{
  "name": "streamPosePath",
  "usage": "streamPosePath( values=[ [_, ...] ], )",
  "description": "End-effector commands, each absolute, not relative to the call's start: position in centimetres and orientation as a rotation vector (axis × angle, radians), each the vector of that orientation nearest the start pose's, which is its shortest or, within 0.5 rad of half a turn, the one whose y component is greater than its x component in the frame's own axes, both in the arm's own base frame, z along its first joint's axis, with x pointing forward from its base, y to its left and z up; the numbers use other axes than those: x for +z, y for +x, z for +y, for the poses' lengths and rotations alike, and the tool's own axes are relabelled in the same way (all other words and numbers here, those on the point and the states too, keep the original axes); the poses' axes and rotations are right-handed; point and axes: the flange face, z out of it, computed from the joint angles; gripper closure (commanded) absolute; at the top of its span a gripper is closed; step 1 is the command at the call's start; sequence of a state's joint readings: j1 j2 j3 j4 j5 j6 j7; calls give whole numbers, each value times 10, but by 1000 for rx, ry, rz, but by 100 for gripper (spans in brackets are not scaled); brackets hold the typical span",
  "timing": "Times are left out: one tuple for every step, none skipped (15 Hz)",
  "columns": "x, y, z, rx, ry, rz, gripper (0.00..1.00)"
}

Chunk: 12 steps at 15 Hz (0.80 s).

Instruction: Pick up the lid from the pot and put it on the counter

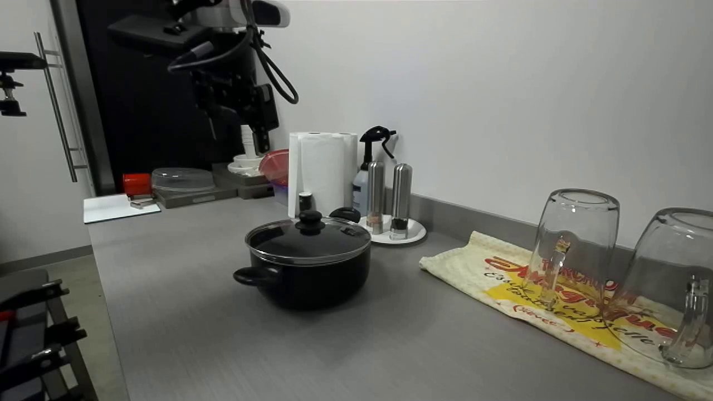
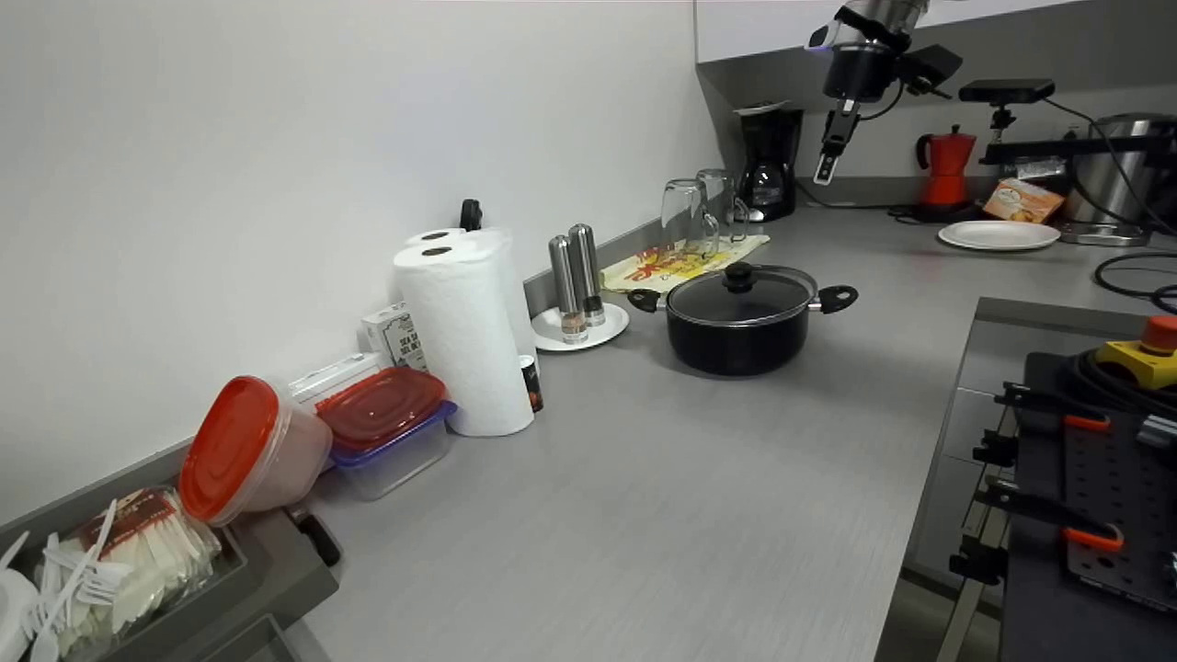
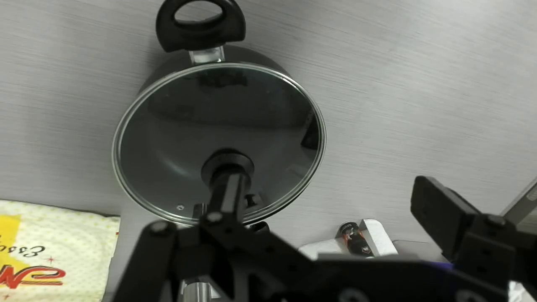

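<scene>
The pot is black with two side handles and stands on the grey counter; the pot and counter show in both exterior views. A dark glass lid with a metal rim and black knob sits on the pot; the lid also shows in an exterior view and in the wrist view. My gripper is open and empty, well above the counter and apart from the pot; it also shows in an exterior view. In the wrist view, one finger of the gripper partly covers the knob.
Two steel mills stand on a white plate by the wall beside the pot. Paper towel rolls stand nearby. Glass mugs rest upside down on a yellow cloth. Plastic containers lie along the wall.
</scene>
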<state>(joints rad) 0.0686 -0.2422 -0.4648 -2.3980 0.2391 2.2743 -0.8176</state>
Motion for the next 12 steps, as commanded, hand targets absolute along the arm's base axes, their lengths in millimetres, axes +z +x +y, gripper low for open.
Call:
streamPosePath(
  values=[
    [410,437,-179,-349,-2896,-409,0],
    [410,437,-179,-349,-2896,-409,0],
    [410,437,-179,-349,-2896,-409,0],
    [410,437,-179,-349,-2896,-409,0],
    [410,437,-179,-349,-2896,-409,0],
    [410,437,-179,-349,-2896,-409,0],
    [410,437,-179,-349,-2896,-409,0],
    [410,437,-179,-349,-2896,-409,0],
    [412,449,-174,-375,-2893,-453,0],
    [413,457,-169,-386,-2904,-486,0],
    [413,469,-161,-398,-2914,-547,0],
    [414,479,-154,-407,-2921,-594,0]
  ],
)
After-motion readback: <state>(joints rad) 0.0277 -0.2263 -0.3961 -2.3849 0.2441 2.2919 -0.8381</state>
